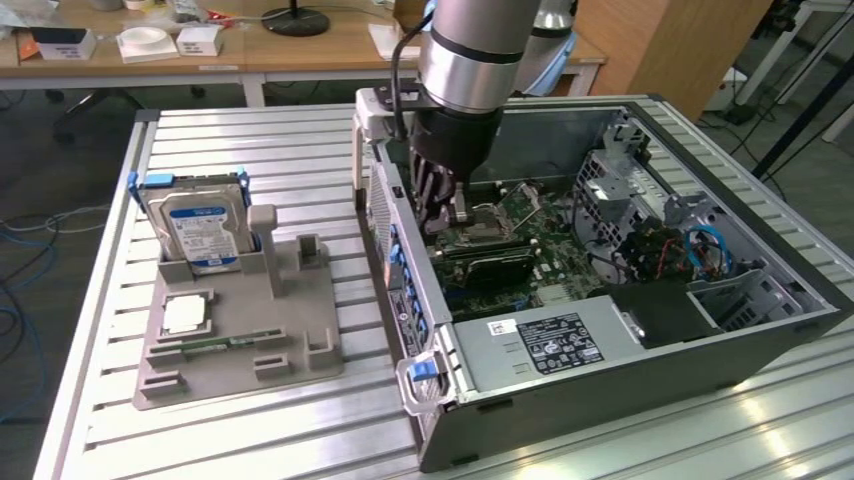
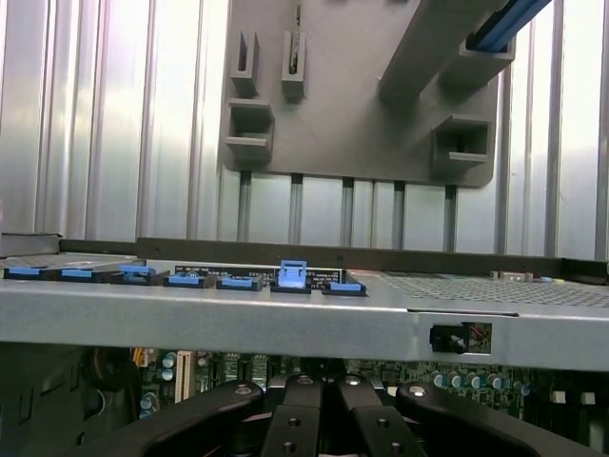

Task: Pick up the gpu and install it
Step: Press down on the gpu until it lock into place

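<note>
Black tool [image 1: 447,215] closed, lowered inside computer case [image 1: 747,340], above motherboard [image 1: 534,255].

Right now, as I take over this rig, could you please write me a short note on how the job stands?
Gripper: shut, low inside the open computer case, over the motherboard.
Card: a dark card, likely the gpu, sits on the motherboard beside the gripper. It is not gripped.
Done: the card is in the case.
Left: seating not confirmed.
Holder carries the hard drive.
</note>
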### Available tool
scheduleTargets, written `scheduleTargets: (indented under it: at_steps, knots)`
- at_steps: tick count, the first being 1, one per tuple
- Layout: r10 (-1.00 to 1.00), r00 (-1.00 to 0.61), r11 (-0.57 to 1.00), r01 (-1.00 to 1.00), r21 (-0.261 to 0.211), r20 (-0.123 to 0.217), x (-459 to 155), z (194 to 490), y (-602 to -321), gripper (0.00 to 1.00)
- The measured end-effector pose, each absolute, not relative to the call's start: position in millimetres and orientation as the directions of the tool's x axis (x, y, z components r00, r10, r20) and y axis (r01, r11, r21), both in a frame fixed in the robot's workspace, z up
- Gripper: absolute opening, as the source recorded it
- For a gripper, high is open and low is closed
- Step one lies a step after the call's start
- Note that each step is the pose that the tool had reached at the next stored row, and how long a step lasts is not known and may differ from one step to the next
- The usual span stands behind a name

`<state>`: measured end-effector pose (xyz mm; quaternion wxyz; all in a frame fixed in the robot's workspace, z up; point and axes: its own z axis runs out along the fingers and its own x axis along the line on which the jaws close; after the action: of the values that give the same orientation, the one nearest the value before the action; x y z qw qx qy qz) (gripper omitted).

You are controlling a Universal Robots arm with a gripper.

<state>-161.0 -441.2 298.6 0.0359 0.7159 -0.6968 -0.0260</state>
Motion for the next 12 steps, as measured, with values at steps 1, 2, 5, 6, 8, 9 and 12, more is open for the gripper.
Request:
scheduleTargets:
  at_steps: [1, 2, 5, 6, 8, 9, 12]
  knots:
    - [-0.999, 0.031, -0.03, -0.996, 0.088, 0.013, -161.0, 298.6, -441.3, 0.11]
    - [-0.999, 0.038, -0.037, -0.995, 0.088, 0.013, -161.4, 298.6, -441.3, 0.11]
    - [-0.999, 0.044, -0.042, -0.995, 0.088, 0.013, -162.0, 298.6, -441.4, 0.11]
    - [-0.999, 0.044, -0.043, -0.995, 0.088, 0.013, -161.8, 298.6, -441.4, 0.11]
    - [-0.999, 0.045, -0.043, -0.995, 0.088, 0.013, -161.6, 298.6, -441.4, 0.11]
    - [-0.999, 0.045, -0.043, -0.995, 0.088, 0.013, -161.6, 298.6, -441.4, 0.11]
    - [-0.999, 0.045, -0.043, -0.995, 0.088, 0.012, -161.5, 298.6, -441.3, 0.11]
